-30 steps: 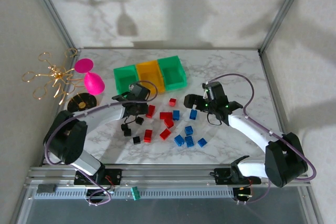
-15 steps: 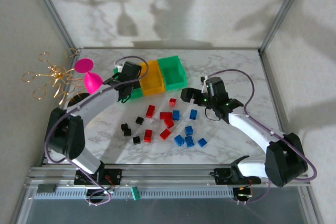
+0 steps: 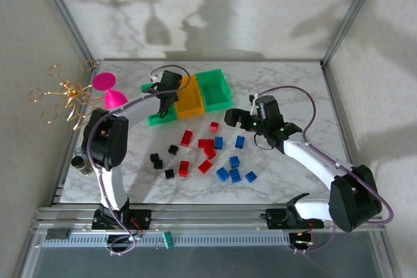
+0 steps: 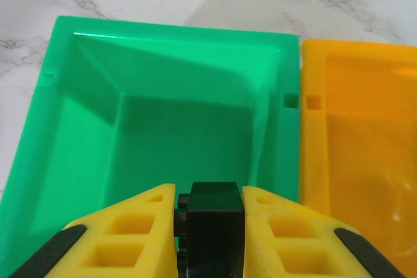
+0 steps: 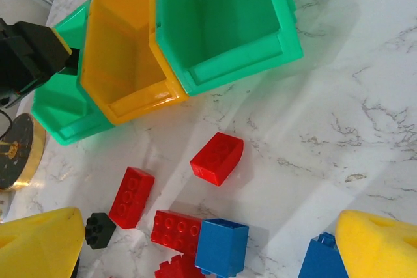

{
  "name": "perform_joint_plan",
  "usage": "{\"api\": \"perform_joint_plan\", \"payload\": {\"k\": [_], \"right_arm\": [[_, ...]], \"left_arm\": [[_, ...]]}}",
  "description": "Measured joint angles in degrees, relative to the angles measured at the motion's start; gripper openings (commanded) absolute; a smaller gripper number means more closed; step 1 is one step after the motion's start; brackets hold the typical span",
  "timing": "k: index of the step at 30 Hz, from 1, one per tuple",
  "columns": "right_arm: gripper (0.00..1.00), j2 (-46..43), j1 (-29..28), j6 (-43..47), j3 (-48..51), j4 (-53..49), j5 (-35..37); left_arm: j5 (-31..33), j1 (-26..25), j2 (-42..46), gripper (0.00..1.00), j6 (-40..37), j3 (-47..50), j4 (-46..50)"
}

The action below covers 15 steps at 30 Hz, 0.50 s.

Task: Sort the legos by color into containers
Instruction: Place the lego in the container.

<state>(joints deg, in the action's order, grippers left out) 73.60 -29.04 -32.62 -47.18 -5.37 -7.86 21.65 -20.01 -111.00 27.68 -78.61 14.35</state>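
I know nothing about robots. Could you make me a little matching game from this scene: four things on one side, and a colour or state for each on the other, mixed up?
Things:
1. left tool
2. right tool
3. middle bin
4. goblet-shaped toy

Colours and states:
A. pink
B. wide open
C. orange-yellow
D. shut on a black brick

Pairs: 1-D, 2-B, 3-C, 4-A

A robotics lab test cell is indicated: a marble-patterned table (image 3: 293, 89) is enclosed by plain white panels (image 3: 260, 11) in aluminium framing (image 3: 65, 12), and white-and-black robot arms (image 3: 313, 161) are bolted to a slotted aluminium rail (image 3: 208, 216) at 6 o'clock.
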Motion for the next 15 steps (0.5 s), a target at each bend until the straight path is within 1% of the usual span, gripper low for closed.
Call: {"api": "perform_joint_plan", "payload": {"k": [3,9,15], "right_arm": [[0.99,0.0,0.0,0.0,0.0,0.0,0.8],[0.99,-0.4,0.0,0.0,0.0,0.0,2.1],[0.99,-0.4,0.0,0.0,0.0,0.0,2.9]], "left_arm": [[-0.8,0.4,-1.6,0.24,0.4,-0.7,-0.4],[-4.4,0.5,-3.7,0.27,0.7,-3.8,-2.3],[-7.8,-0.7,-8.9,0.32,0.6,-10.1,-3.7]]}}
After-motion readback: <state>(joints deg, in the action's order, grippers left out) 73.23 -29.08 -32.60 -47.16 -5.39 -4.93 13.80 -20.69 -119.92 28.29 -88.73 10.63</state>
